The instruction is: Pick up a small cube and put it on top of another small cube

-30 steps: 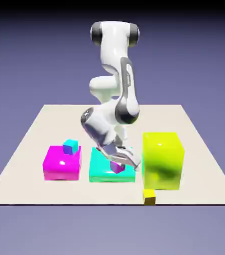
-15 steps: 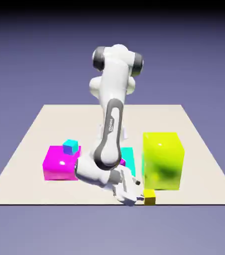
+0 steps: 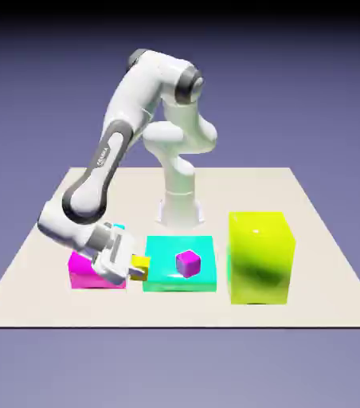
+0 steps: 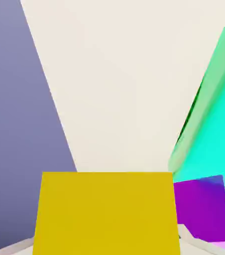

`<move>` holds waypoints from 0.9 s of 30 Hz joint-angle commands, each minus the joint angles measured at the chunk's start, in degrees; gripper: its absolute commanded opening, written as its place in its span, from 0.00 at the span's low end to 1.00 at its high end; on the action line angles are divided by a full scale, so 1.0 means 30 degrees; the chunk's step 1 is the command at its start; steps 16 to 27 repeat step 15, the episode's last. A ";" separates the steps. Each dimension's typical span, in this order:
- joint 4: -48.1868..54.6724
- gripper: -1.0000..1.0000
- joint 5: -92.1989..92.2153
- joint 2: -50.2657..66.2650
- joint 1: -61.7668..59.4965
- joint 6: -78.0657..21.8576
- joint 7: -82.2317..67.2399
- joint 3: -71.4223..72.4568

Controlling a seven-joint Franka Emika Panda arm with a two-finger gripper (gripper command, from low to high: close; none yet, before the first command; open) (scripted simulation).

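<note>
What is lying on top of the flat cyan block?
A small purple cube sits on the cyan block. The gripper holds the small yellow cube beside it, hiding part of its left edge.

White robot arm arches up from its base, bends over, and reaches down low toward the exterior view's left. Its gripper points sideways, fingers closed on a small yellow cube.

tiny plain yellow cube held aloft between magenta and cyan blocks.
</note>
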 commanded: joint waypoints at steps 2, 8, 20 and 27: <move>-0.0698 0.00 -0.1453 -0.0945 -0.1068 -0.0841 -0.0373 -0.1385; -0.2471 0.00 -0.3668 -0.3205 -0.2981 -0.3201 -0.0370 -0.3826; -0.3888 1.00 -0.2669 -0.2956 -0.2326 -0.1703 -0.0949 -0.3228; -0.3888 1.00 -0.2669 -0.2956 -0.2326 -0.1703 -0.0949 -0.3228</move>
